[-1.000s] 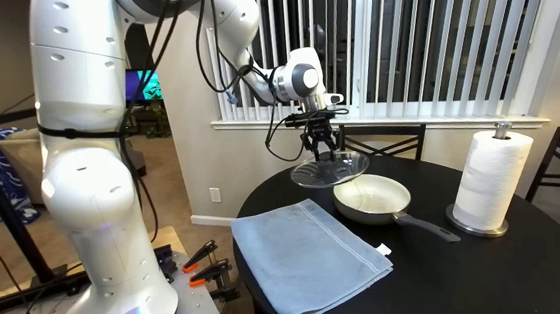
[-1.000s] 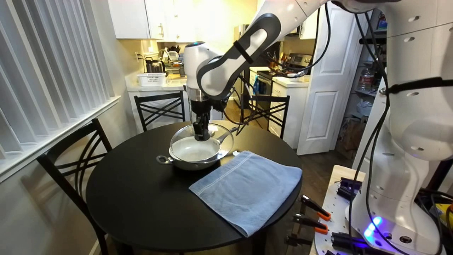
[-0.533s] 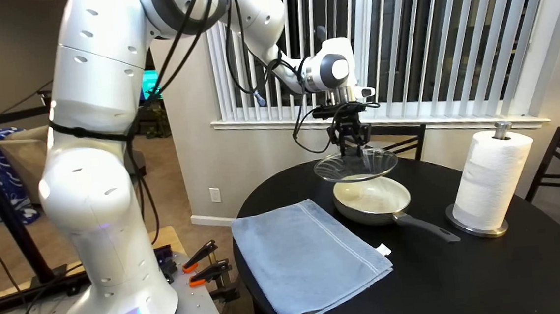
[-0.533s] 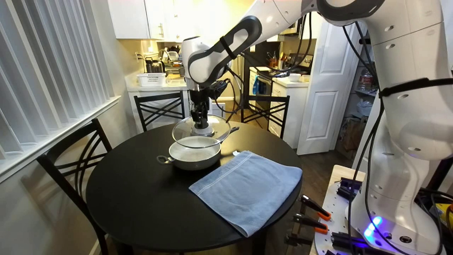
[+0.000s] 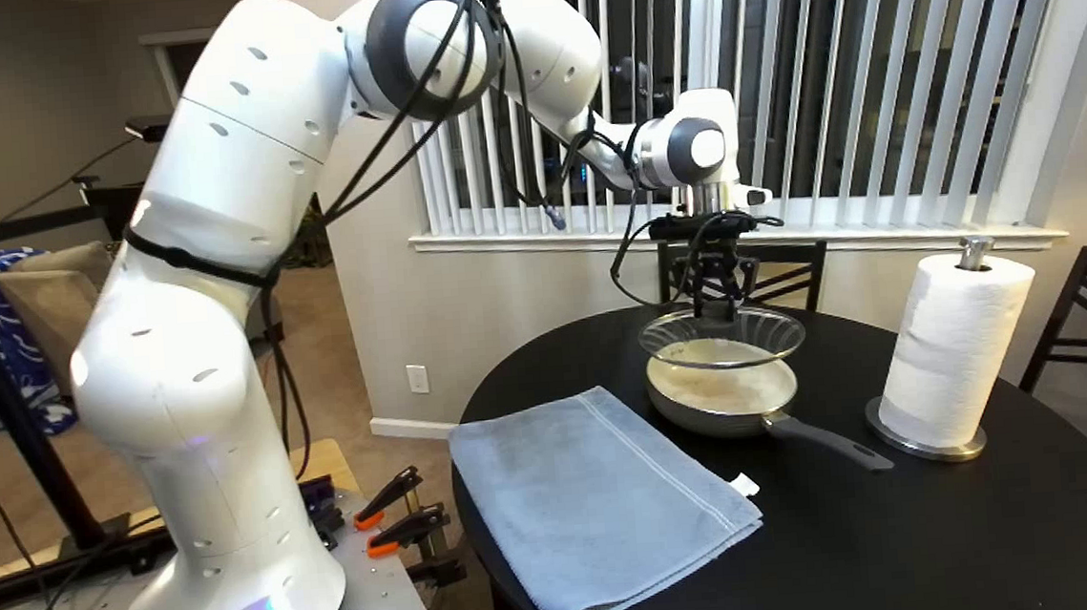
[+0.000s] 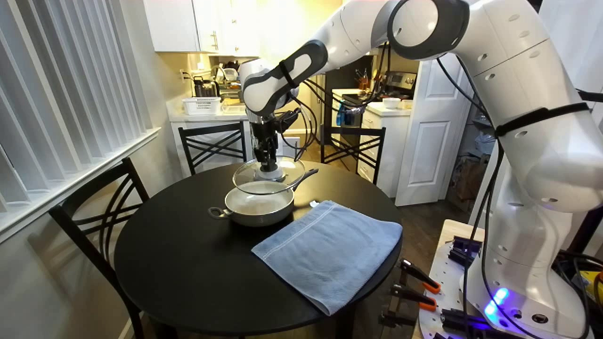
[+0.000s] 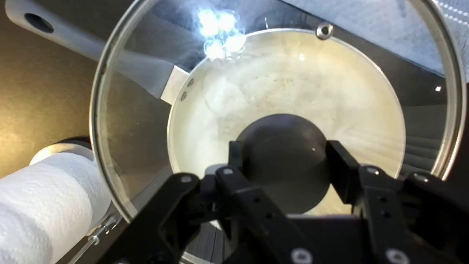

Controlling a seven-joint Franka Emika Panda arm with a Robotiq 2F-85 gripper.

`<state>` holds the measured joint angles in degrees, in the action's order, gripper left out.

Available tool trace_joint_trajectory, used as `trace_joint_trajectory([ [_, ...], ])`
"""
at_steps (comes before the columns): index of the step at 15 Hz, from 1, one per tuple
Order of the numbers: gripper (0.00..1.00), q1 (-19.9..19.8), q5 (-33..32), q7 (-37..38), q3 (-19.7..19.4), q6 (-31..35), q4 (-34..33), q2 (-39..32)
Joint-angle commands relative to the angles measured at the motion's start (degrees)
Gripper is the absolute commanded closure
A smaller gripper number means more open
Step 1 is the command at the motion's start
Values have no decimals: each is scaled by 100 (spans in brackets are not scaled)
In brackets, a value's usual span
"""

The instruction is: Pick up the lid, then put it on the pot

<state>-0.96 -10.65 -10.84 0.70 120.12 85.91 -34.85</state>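
Above the pot [image 5: 727,395] on the table [image 5: 857,551], in an exterior view, hangs the glass lid [image 5: 747,342]; a folded blue cloth [image 5: 605,502] lies just beside the pot, a paper towel roll [image 5: 953,353] near the end of the pot's long handle [image 5: 830,441]. In an exterior view, the pot's small loop handle [image 6: 226,214] shows too, the lid held over the pot. In the wrist view, the fingers [image 7: 340,167] pinch the lid's dark knob [image 7: 284,161], and the pot shows pale cream through the glass
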Motion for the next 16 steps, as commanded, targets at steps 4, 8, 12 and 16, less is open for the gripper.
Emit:
trace_joint_trajectory([
  [4,67,-175,491,-594,220,-193,-561,-424],
  [8,67,-234,711,-635,288,-125,-606,-555],
  [12,67,-202,739,-559,255,49,-640,-715],
  [16,67,-258,827,-642,328,255,-728,-918],
])
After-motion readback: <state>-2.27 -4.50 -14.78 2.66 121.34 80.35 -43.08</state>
